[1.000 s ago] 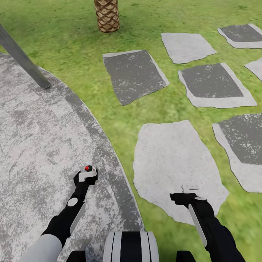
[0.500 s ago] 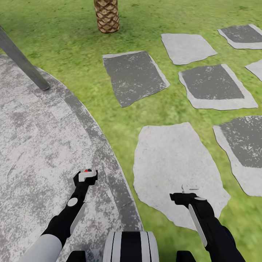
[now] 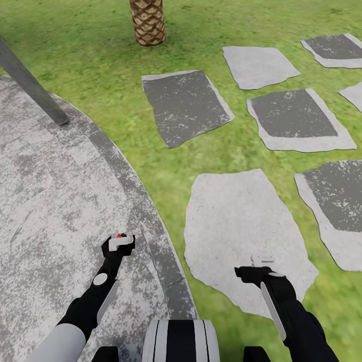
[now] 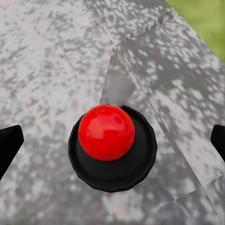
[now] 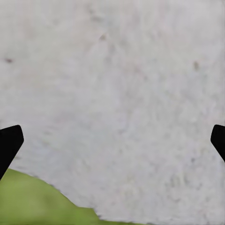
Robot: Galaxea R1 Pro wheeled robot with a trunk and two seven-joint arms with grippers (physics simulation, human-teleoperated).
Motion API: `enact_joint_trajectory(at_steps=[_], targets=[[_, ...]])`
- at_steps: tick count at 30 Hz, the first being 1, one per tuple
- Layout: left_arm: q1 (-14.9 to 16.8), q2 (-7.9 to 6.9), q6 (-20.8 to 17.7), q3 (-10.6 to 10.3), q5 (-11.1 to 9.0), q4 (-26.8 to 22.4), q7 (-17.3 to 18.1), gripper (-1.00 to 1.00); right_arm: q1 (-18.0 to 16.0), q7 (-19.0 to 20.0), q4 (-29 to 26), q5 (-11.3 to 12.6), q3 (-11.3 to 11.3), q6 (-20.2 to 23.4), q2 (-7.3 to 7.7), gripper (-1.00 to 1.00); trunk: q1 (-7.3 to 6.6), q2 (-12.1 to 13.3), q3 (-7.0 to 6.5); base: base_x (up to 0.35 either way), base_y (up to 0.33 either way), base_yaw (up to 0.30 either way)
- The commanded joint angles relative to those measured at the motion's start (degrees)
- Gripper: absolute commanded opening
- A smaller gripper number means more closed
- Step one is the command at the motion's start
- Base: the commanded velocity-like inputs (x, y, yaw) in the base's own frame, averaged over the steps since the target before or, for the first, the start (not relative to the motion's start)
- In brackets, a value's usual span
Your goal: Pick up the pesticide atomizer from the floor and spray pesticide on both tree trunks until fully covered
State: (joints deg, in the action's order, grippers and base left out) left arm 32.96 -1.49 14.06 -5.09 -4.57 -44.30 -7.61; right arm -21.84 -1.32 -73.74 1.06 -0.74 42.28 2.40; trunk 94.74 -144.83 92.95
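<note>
1. The grass floor (image 3: 100, 40) spreads around pale and dark stepping stones (image 3: 241, 226), with a scaly palm-like trunk (image 3: 147, 22) far ahead.
2. The left end effector (image 3: 118, 242) hangs low over the grey stone patio (image 3: 45, 201), arm reaching forward and fingertips (image 4: 9, 145) wide apart; a red ball on a black disc (image 4: 107, 133) sits between them.
3. The right end effector (image 3: 262, 261) hangs over the pale stone, its fingertips (image 5: 8, 143) spread apart.

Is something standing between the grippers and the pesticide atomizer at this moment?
That cannot be judged here. The left gripper hangs over the stone patio, the right gripper over a pale stepping stone, both open. Ahead lie grass and a palm-like trunk.
</note>
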Motion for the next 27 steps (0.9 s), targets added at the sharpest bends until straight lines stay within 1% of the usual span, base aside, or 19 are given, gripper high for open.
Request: enact_joint_trajectory(at_steps=[1, 4, 8, 21, 27], targets=[[0.0, 0.00, 0.0, 0.0, 0.0, 0.0, 0.0, 1.00, 0.0, 0.0, 0.0, 0.0, 0.0, 0.0, 0.01, 1.00, 0.00, 0.0, 0.00, -0.117, 0.000, 0.000], [0.0, 0.00, 0.0, 0.0, 0.0, 0.0, 0.0, 1.00, 0.0, 0.0, 0.0, 0.0, 0.0, 0.0, 0.01, 1.00, 0.00, 0.0, 0.00, -0.171, 0.000, 0.000], [0.0, 0.00, 0.0, 0.0, 0.0, -0.1, 0.0, 1.00, 0.0, 0.0, 0.0, 0.0, 0.0, 0.0, 0.03, 1.00, 0.00, 0.0, 0.00, -0.037, 0.000, 0.000], [0.0, 0.00, 0.0, 0.0, 0.0, 0.0, 0.0, 1.00, 0.0, 0.0, 0.0, 0.0, 0.0, 0.0, 0.01, 1.00, 0.00, 0.0, 0.00, -0.002, 0.000, 0.000], [0.0, 0.00, 0.0, 0.0, 0.0, -0.1, 0.0, 1.00, 0.0, 0.0, 0.0, 0.0, 0.0, 0.0, 0.03, 1.00, 0.00, 0.0, 0.00, 0.057, 0.000, 0.000]])
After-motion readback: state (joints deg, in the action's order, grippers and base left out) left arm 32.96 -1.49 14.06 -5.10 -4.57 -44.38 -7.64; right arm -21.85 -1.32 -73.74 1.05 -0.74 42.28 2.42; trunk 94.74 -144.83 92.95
